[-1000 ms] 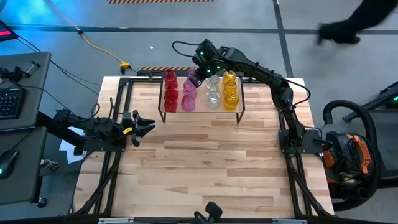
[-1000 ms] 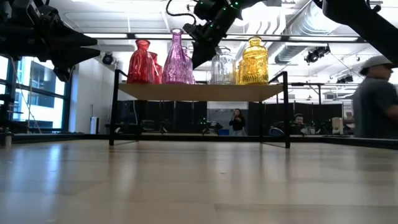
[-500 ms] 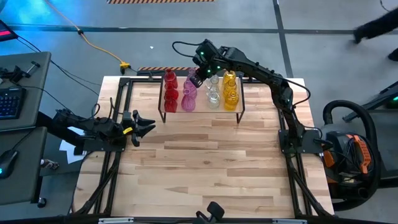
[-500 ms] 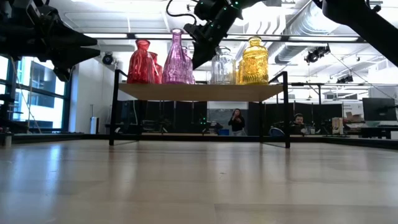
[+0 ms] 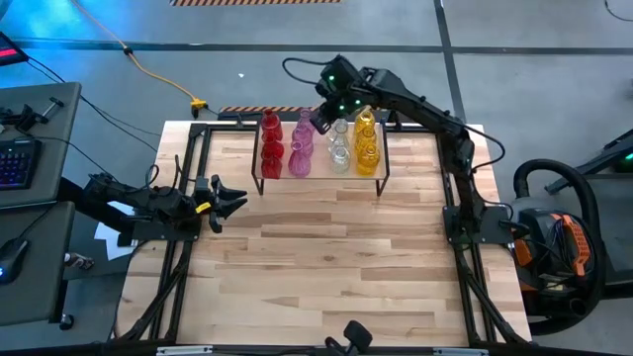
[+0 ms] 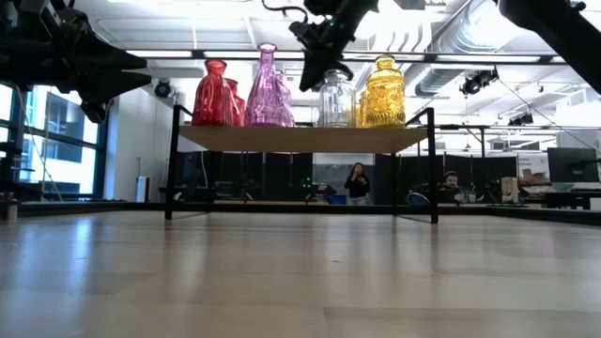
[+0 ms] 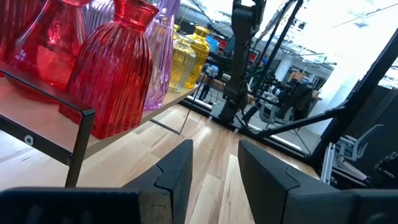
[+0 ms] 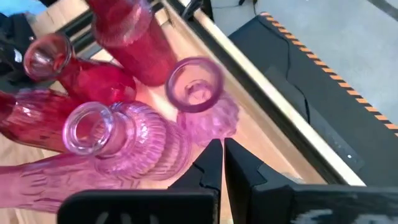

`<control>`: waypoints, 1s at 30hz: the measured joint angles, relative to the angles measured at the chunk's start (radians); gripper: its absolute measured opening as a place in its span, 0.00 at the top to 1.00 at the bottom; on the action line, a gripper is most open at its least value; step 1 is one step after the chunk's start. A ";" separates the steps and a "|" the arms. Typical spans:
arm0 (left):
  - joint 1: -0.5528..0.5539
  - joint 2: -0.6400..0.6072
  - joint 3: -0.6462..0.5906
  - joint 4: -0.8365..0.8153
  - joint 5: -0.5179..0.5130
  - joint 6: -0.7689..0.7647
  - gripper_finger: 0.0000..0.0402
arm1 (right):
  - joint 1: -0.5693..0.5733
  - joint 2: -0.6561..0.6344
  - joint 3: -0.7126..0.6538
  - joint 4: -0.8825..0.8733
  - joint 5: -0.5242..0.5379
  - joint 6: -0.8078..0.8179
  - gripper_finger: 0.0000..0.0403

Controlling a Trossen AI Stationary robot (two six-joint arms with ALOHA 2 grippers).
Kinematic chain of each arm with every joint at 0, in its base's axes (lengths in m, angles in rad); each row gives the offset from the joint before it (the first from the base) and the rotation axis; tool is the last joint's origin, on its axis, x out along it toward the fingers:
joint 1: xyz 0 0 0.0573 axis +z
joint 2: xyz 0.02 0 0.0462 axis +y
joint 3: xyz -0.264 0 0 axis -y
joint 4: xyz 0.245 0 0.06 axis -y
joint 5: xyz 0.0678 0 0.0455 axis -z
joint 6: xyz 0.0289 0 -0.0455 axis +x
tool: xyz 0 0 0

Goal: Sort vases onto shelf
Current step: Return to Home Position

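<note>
High view: every vase looks sorted, and the step in hand appears to be sending the right arm home.

The vases (image 5: 318, 145) stand on the shelf (image 5: 320, 168) at the far middle of the desk (image 5: 316, 257), in rows of red, purple, clear and yellow from left to right; none shows on the desk itself. The right end effector (image 5: 321, 117) hangs above the far part of the shelf, between the purple vases (image 5: 301, 148) and the clear vases (image 5: 339, 146), its fingers (image 8: 205, 168) all but closed on nothing. The left end effector (image 5: 232, 203) waits at the desk's left edge, fingers (image 7: 177, 171) parted and empty. The next move probably calls for lifting straight up before swinging right, so the wrist clears the tall purple necks.
</note>
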 joint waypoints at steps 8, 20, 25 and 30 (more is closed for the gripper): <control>0.000 0.000 0.000 0.000 0.000 0.000 0.70 | -0.007 -0.073 0.000 -0.017 -0.019 -0.018 1.00; 0.000 0.000 0.000 0.000 0.000 0.048 0.70 | 0.003 -0.286 0.000 -0.049 -0.022 -0.105 1.00; 0.000 0.000 0.000 0.001 0.000 0.061 0.70 | 0.002 -0.410 -0.001 -0.036 -0.019 -0.114 1.00; 0.000 0.000 0.000 0.001 -0.001 0.086 0.70 | 0.029 -0.505 -0.002 -0.037 -0.017 -0.133 1.00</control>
